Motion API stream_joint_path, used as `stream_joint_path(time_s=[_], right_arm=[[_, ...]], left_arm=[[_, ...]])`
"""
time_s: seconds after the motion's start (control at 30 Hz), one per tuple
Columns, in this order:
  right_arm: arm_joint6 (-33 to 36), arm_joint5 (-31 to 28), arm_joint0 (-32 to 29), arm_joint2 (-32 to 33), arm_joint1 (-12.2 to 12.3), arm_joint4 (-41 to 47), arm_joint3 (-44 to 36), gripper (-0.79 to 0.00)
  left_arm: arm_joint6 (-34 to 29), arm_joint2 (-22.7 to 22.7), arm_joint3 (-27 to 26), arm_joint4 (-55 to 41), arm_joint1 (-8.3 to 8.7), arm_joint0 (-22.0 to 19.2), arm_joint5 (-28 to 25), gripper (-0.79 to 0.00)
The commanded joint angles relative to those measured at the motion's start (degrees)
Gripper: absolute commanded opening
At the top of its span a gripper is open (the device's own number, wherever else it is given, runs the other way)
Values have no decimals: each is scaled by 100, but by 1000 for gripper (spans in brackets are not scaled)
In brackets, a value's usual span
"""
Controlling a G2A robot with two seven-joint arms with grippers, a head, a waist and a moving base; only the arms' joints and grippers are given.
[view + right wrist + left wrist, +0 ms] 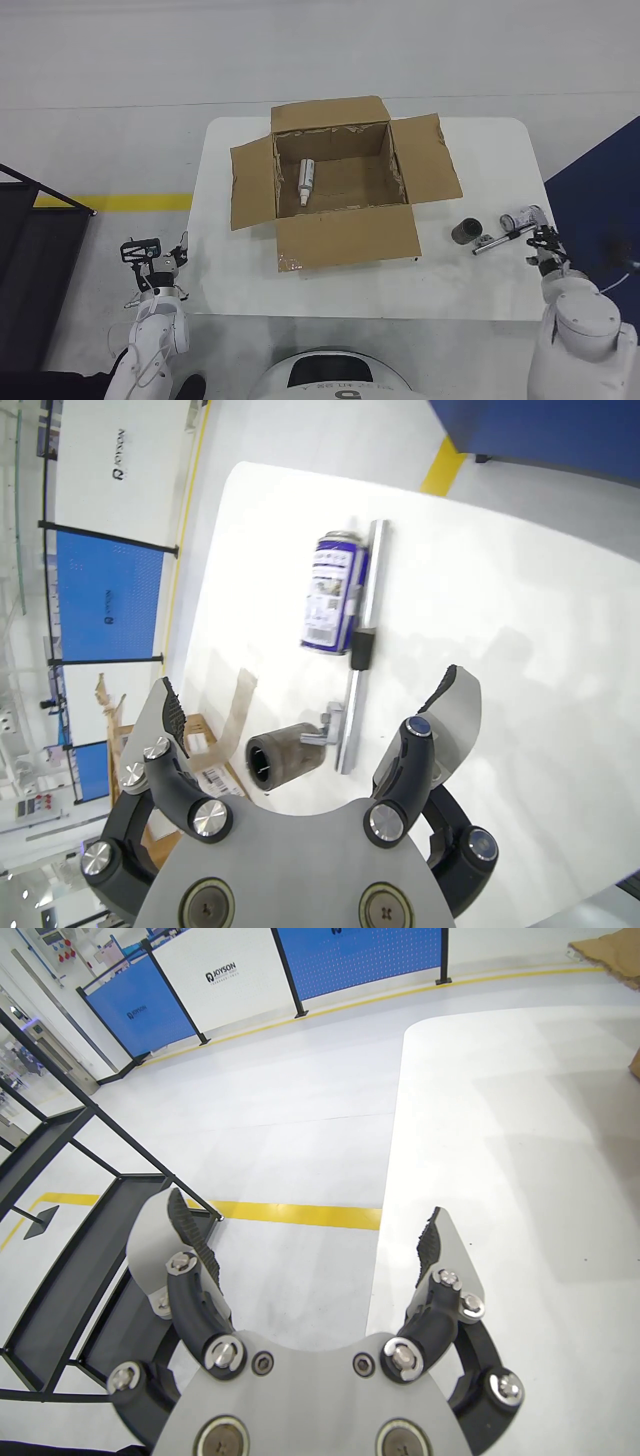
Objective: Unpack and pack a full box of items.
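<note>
- At the middle of the white table (pixel 240 270): one cardboard box (pixel 340 180), open, with all four flaps folded outward.
- Inside the box, one item only: a white bottle (pixel 307 181), lying flat on the box floor toward the robot's left side.
- Outside the box, on the table to its right: three larger items, close together and all lying down.
- First of the three, nearest the box: one dark cylinder (pixel 465 232) (pixel 282 757), on its side, open end showing.
- Second: one metal rod (pixel 500 240) (pixel 362 640) with a single black sleeve around its middle.
- Third: one spray can (pixel 522 217) (pixel 332 595) with a blue-and-white label, lying alongside the rod on the side away from the robot.
- Between the cylinder and the rod's near end: one small metal fitting (pixel 330 725).
- Two grippers, both spread wide with nothing between the fingers.
- Left gripper (pixel 155 252) (pixel 305 1213): off the table's left edge, above the floor, well apart from the box.
- Right gripper (pixel 545 240) (pixel 310 680): at the table's right edge, just beside the rod and can, touching neither.
- On the floor to the left: one black rack (pixel 20 260) and one yellow line (pixel 130 202).
</note>
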Motion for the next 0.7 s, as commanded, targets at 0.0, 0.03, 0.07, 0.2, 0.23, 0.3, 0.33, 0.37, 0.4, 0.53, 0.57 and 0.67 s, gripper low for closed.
stream_joint_path(time_s=[0.0, 0.03, 0.07, 0.2, 0.23, 0.3, 0.33, 0.37, 0.4, 0.53, 0.57, 0.67], right_arm=[[-30, -227, -63, -197, -15, 194, -336, 0], [-17, -354, -117, -361, -25, 247, -581, 0], [-43, -436, -192, -521, -32, 201, -784, 0], [-98, -665, -335, -1431, -49, -196, -1489, 0], [-91, -654, -326, -1674, -50, -318, -1567, 0], [-15, -696, -257, -2233, -41, -724, -1667, 0], [-4, -679, -205, -2502, -42, -852, -1657, 0], [31, -661, -155, -2753, -42, -952, -1631, 0], [123, -673, -115, -2949, -34, -1094, -1603, 0], [171, -690, -103, -2996, -28, -1148, -1597, 0], [171, -690, -103, -2996, -28, -1148, -1597, 0], [171, -690, -103, -2996, -28, -1148, -1597, 0]], left_arm=[[0, 0, 0, 0, 0, 0, 0, 0], [0, 0, 0, 0, 0, 0, 0, 0], [0, 0, 0, 0, 0, 0, 0, 0], [0, 0, 0, 0, 0, 0, 0, 0], [0, 0, 0, 0, 0, 0, 0, 0], [0, 0, 0, 0, 0, 0, 0, 0], [0, 0, 0, 0, 0, 0, 0, 0], [0, 0, 0, 0, 0, 0, 0, 0], [0, 0, 0, 0, 0, 0, 0, 0], [0, 0, 0, 0, 0, 0, 0, 0], [0, 0, 0, 0, 0, 0, 0, 0], [0, 0, 0, 0, 0, 0, 0, 0]])
